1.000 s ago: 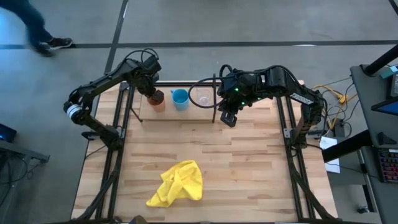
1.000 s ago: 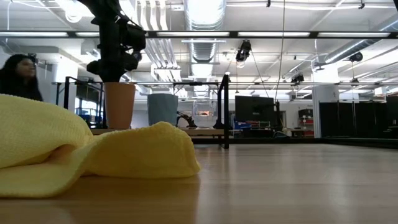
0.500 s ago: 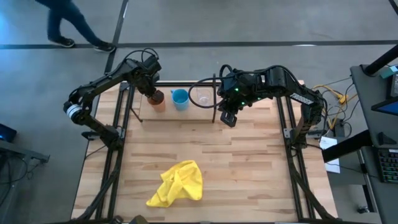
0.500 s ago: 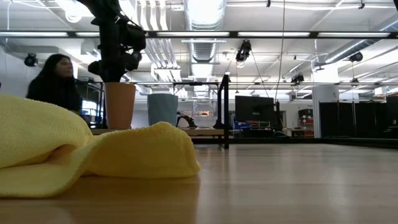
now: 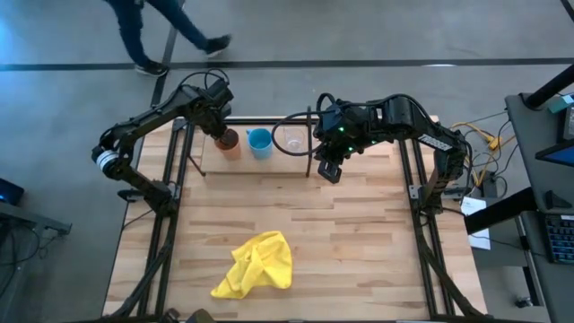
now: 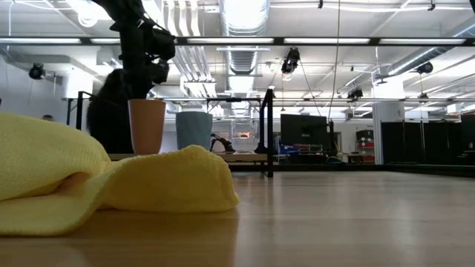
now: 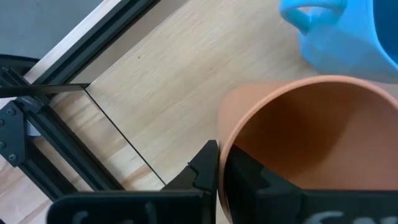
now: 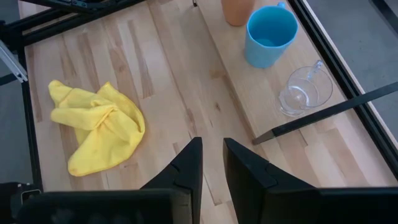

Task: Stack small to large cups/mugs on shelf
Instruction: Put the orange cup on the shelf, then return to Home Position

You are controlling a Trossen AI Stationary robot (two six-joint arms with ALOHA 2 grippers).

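The orange tumbler (image 5: 228, 142) stands on the left end of the shelf (image 5: 269, 167). The blue mug (image 5: 259, 142) and the clear glass cup (image 5: 292, 141) stand to its right, each on its base, left of the black divider (image 5: 310, 144). My left gripper (image 5: 220, 133) is shut on the tumbler (image 7: 311, 143). My right gripper (image 5: 329, 169) hangs above the table just right of the divider. Its fingers (image 8: 212, 162) are nearly together and hold nothing. The mug (image 8: 269, 34) and the glass cup (image 8: 301, 93) also show in the right wrist view. My left gripper holds the tumbler's rim (image 7: 225, 134) on the side away from the blue mug (image 7: 342, 37). One finger (image 7: 205, 168) is outside the wall and one (image 7: 249, 177) is inside. The fingers come from above, pointing down. The tumbler (image 6: 147, 126) stands upright on the shelf.
A crumpled yellow cloth (image 5: 257, 265) lies on the tabletop near the front edge and fills the near left of the low view (image 6: 96, 178). Black frame rods run along both table sides. A person walks on the floor beyond the far edge.
In the low view the orange tumbler has shifted a little toward the blue mug with my left gripper. A person has walked past behind the table, from left toward right.
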